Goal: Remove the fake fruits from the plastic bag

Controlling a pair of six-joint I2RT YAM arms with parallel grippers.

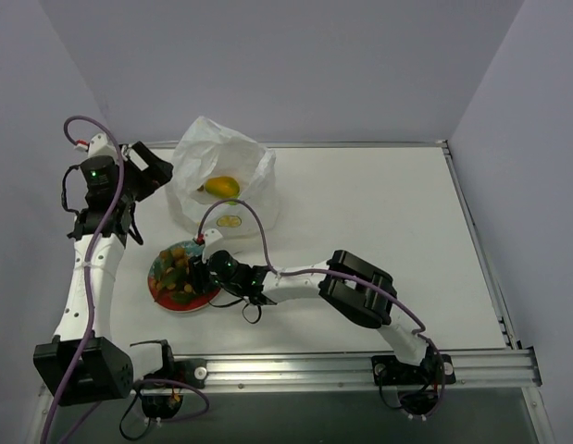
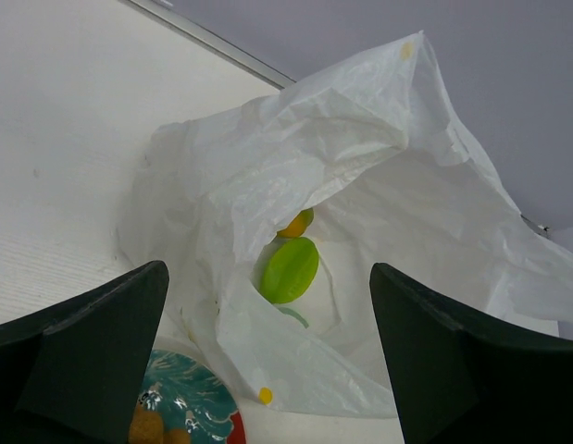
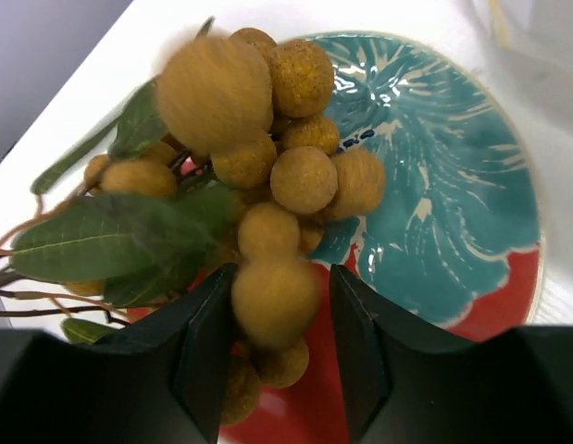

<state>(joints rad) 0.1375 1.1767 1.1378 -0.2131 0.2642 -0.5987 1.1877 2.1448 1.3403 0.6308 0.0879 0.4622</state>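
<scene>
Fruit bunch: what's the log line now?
left gripper open by plastic bag; right gripper part-open around brown bunch over plate; green fruit in bag

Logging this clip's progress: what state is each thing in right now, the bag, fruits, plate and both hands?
plastic bag: crumpled, mouth open.
green fruit: inside the bag.
yellow-orange fruit: inside the bag.
bunch of tan-brown balls: out of the bag, on the plate.
plate: flat, carrying the bunch.
left hand: open, empty, facing the bag mouth.
right hand: straddling one ball of the bunch; grip unclear.
</scene>
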